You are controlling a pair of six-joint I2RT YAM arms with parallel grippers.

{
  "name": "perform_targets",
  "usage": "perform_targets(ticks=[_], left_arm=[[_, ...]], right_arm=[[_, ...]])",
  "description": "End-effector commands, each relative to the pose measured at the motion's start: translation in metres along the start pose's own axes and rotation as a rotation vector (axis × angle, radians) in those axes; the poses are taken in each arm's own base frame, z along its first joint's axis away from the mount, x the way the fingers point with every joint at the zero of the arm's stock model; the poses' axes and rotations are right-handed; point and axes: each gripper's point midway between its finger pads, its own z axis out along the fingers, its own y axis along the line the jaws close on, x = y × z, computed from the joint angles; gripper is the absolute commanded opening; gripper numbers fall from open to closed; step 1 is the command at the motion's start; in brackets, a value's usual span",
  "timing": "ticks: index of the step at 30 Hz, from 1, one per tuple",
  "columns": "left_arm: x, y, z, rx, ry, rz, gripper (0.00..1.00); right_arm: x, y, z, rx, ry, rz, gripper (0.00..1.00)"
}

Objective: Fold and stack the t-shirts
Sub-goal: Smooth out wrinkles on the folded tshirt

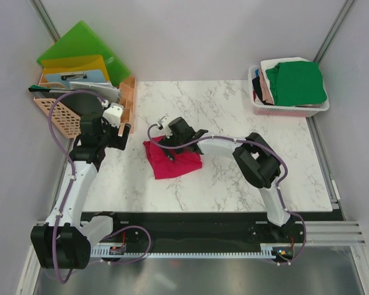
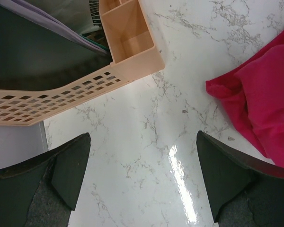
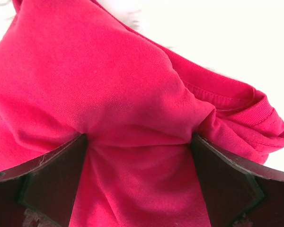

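Note:
The crimson-pink t-shirt lies crumpled on the marble table, left of centre. My right gripper is pressed down on its far edge, jaws wide open, with a ridge of the cloth bunched between the fingers. My left gripper hovers open and empty over bare table to the shirt's left; the shirt's edge shows at the right of its view. Other t-shirts sit in a pink basket at the far right: green on top, white, beige-pink and black beneath.
A peach plastic desk organiser stands at the table's far left, close to my left gripper and seen in its view. Green and yellow folders stand behind it. Grey walls enclose the table.

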Motion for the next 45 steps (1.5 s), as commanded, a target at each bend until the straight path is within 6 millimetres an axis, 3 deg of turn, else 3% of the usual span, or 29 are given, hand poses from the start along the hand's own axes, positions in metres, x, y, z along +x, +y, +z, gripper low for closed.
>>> perform_targets(ticks=[1, 8, 12, 13, 15, 16, 18, 20, 23, 25, 28, 32, 35, 36, 39, 40, 42, 43, 45], left_arm=[[-0.01, 0.006, -0.005, -0.025, -0.043, 0.001, 1.0], [-0.007, 0.001, -0.001, -0.002, -0.035, -0.013, 1.0], [-0.002, -0.003, 0.003, 0.013, -0.021, -0.018, 1.0], [-0.002, -0.003, 0.003, 0.014, -0.025, -0.017, 1.0], [-0.001, -0.003, 0.003, 0.017, -0.021, -0.018, 1.0], [-0.002, -0.003, 0.003, 0.015, -0.02, -0.019, 1.0], [-0.001, -0.003, 0.004, 0.015, -0.02, -0.016, 1.0], [-0.001, -0.002, 0.003, 0.01, -0.022, -0.014, 1.0], [0.001, -0.002, 0.002, 0.008, -0.018, -0.008, 1.0], [0.003, -0.003, 0.003, 0.009, -0.015, -0.003, 1.0], [0.004, -0.003, 0.002, 0.01, -0.013, -0.001, 1.0], [0.004, -0.008, 0.002, 0.033, -0.021, -0.009, 1.0], [0.005, -0.009, 0.005, 0.041, -0.014, -0.01, 1.0], [0.005, -0.009, 0.006, 0.042, -0.011, -0.01, 1.0], [0.005, -0.011, 0.01, 0.055, -0.006, -0.015, 1.0], [0.006, -0.012, 0.01, 0.058, -0.004, -0.015, 1.0], [0.006, -0.013, 0.011, 0.064, -0.001, -0.014, 1.0], [0.007, -0.013, 0.012, 0.066, 0.001, -0.013, 1.0], [0.009, -0.014, 0.013, 0.07, 0.006, -0.009, 1.0]], right_arm=[[0.035, -0.008, 0.001, 0.079, 0.082, 0.073, 0.98], [0.032, 0.002, -0.048, 0.196, -0.079, 0.145, 0.98], [0.027, 0.011, -0.068, 0.239, -0.134, 0.053, 0.98], [0.026, 0.0, -0.073, 0.324, -0.136, 0.028, 0.98], [0.019, -0.003, -0.074, 0.391, -0.155, -0.017, 0.98], [0.017, -0.019, -0.08, 0.507, -0.159, -0.019, 0.98], [0.002, -0.027, -0.079, 0.575, -0.182, -0.044, 0.98], [-0.013, -0.042, -0.091, 0.677, -0.213, -0.065, 0.98], [-0.044, -0.049, -0.115, 0.698, -0.282, -0.053, 0.98], [-0.055, -0.053, -0.126, 0.684, -0.291, -0.041, 0.98], [-0.049, -0.064, -0.133, 0.606, -0.232, 0.001, 0.93], [-0.007, -0.096, -0.142, 0.545, -0.118, 0.069, 0.92], [0.019, -0.108, -0.142, 0.468, -0.059, 0.115, 0.92], [0.026, -0.101, -0.136, 0.38, -0.038, 0.124, 0.92], [0.055, -0.087, -0.13, 0.187, 0.059, 0.176, 0.74], [0.061, -0.061, -0.129, 0.018, 0.083, 0.184, 0.64], [0.067, -0.05, -0.13, -0.065, 0.118, 0.179, 0.62], [0.075, -0.031, -0.134, -0.159, 0.162, 0.181, 0.64], [0.074, -0.027, -0.135, -0.187, 0.171, 0.186, 0.65]])
